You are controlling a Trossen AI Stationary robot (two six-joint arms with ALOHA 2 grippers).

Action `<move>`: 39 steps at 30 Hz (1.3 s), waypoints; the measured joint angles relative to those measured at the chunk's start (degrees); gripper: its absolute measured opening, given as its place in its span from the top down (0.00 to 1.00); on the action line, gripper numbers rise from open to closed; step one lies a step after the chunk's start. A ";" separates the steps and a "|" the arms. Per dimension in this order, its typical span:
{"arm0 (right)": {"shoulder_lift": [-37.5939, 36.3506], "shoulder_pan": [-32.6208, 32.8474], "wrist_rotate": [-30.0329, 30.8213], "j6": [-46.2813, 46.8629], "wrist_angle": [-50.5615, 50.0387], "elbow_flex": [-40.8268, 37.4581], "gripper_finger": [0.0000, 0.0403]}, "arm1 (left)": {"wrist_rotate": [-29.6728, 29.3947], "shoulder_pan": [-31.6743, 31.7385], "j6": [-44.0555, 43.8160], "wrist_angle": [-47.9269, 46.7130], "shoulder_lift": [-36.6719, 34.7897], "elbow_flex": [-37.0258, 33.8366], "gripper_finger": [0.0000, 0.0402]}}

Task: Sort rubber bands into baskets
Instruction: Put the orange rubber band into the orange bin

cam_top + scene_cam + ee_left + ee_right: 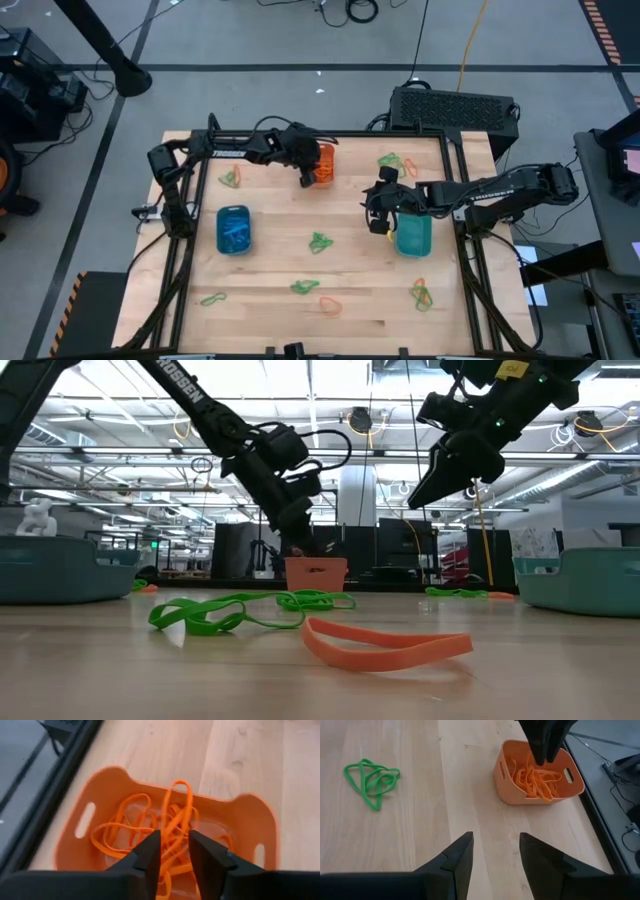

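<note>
A pale wooden desk [280, 260] carries the orange basket [323, 163]. The left claw [306, 178] hangs directly above it, narrowly parted, an orange band [176, 825] draped between its fingers. The right claw [378, 215], partly open and empty, waits well apart.

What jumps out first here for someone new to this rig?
The left gripper hangs over the orange basket at the table's far edge, jaws slightly apart around an orange band rising from the pile inside. The right gripper hangs empty beside the teal-green basket. Loose green rubber bands and orange ones dot the wood.
</note>
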 joint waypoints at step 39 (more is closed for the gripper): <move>0.00 0.13 -4.47 4.54 0.58 0.00 0.62 | 11.58 -40.59 -1.93 -4.71 -0.01 5.05 0.68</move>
